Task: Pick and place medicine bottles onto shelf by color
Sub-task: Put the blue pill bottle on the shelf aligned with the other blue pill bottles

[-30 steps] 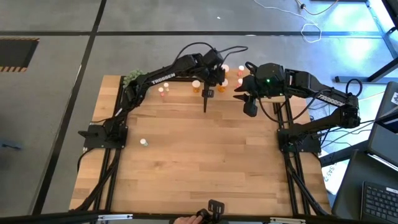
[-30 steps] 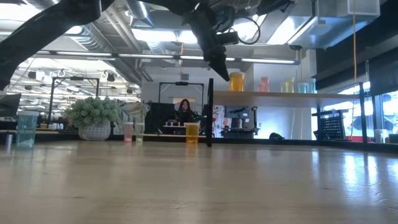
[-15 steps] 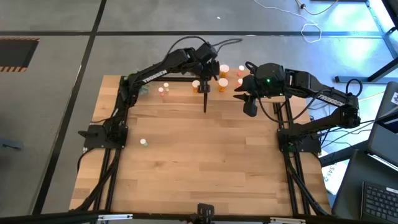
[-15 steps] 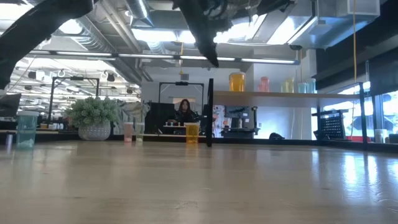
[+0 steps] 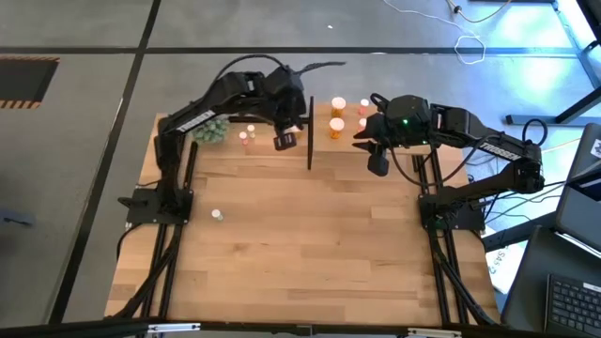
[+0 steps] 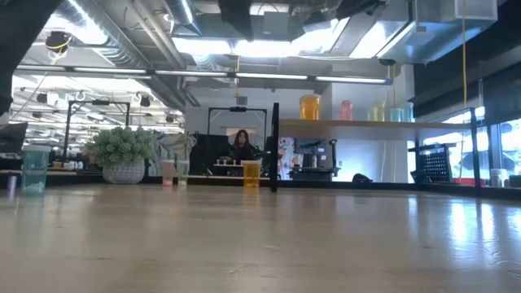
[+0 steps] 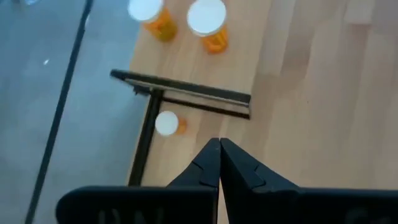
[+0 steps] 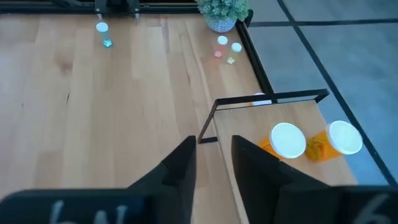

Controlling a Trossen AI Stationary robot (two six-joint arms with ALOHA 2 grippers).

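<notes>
Hovering pressed together, left gripper [image 5: 285,141] draws away from light-wood shelf [image 5: 324,150]; right gripper [image 5: 377,165] seemingly parted, empty.

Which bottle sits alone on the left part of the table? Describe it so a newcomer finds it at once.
Start at the wooden tabletop seen from above, then go to the left arm's base at the left edge. Just right of that base stands one tiny medicine bottle with a pale cap and greenish body, alone and far from the bottles clustered along the far edge.
</notes>
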